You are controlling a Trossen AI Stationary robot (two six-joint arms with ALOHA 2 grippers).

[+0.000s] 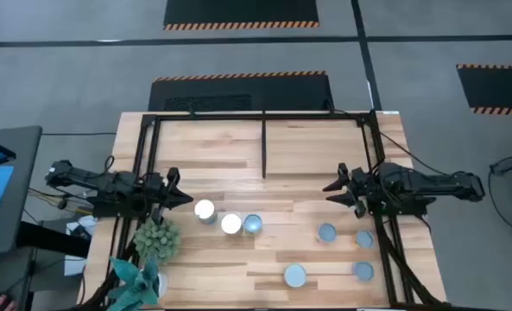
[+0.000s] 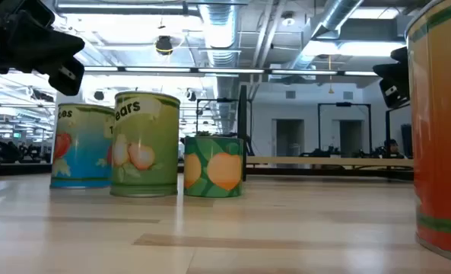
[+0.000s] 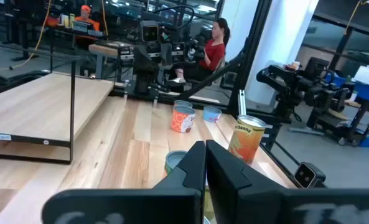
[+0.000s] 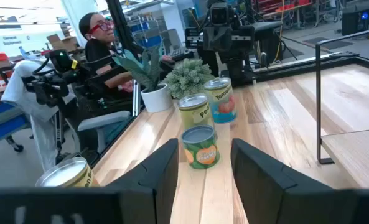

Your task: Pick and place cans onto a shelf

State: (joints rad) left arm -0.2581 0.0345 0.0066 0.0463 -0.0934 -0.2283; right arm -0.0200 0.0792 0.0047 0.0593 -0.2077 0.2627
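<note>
- The left gripper point(image 1: 180, 200) hovers at the left edge of the tabletop point(image 1: 238, 259), its jaws pressed together with nothing between them; in its wrist view the two dark fingers point(image 3: 200, 168) meet in a closed wedge.
- The right gripper point(image 1: 338, 192) hangs over the right side, jaws partly open and empty, a clear gap showing between its fingers point(image 4: 162, 168).
- Three cans stand upright in a row just beside the left jaws: the nearest can point(image 1: 205, 210), then two more point(image 1: 231, 224) and point(image 1: 252, 225). Their long axes are vertical, tops up.
- Four more cans sit near the right arm; the closest point(image 1: 326, 232) lies just in front of the right jaws, toward the near edge.
- The shelf point(image 1: 264, 142) lies behind both grippers, its divider bar between them; no can is on it yet.
- The potted plant point(image 1: 156, 240) crowds the left arm's near side.
- In the low view a big orange can point(image 2: 442, 129) is cut off, and which gripper is lower is probably not readable.
</note>
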